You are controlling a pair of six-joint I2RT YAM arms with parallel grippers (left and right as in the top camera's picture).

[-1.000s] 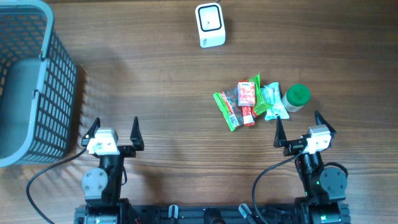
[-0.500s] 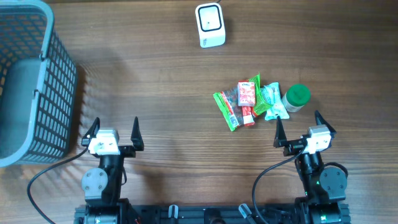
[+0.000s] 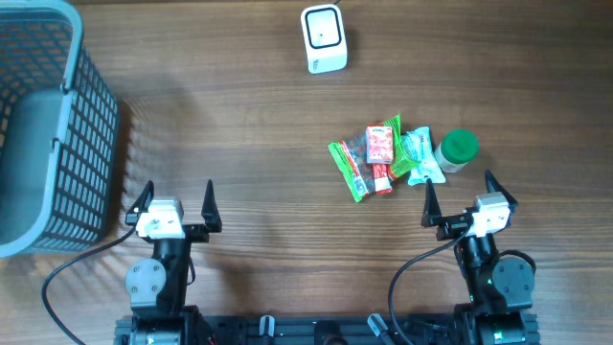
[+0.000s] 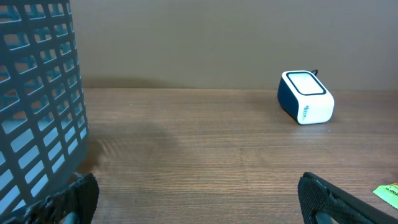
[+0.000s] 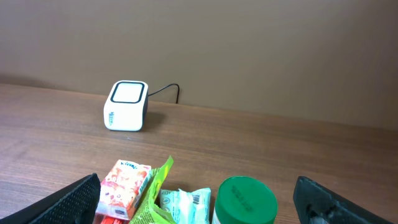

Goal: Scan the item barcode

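A small pile of items lies right of the table's middle: a red-orange carton [image 3: 380, 144] [image 5: 125, 186], a green packet [image 3: 348, 171], a pale green-and-white packet [image 3: 419, 153] [image 5: 186, 205] and a green-lidded jar [image 3: 456, 150] [image 5: 245, 200]. The white barcode scanner [image 3: 324, 38] [image 4: 305, 106] [image 5: 127, 106] stands at the far edge. My right gripper [image 3: 458, 184] [image 5: 202, 202] is open just in front of the jar, touching nothing. My left gripper [image 3: 178, 192] [image 4: 199, 199] is open over bare wood near the front left.
A tall grey-blue mesh basket [image 3: 48, 125] [image 4: 37, 112] fills the far left, close to my left gripper. The scanner's cable [image 5: 165, 91] runs back to the wall. Bare wooden tabletop [image 3: 239, 144] lies between the basket and the pile.
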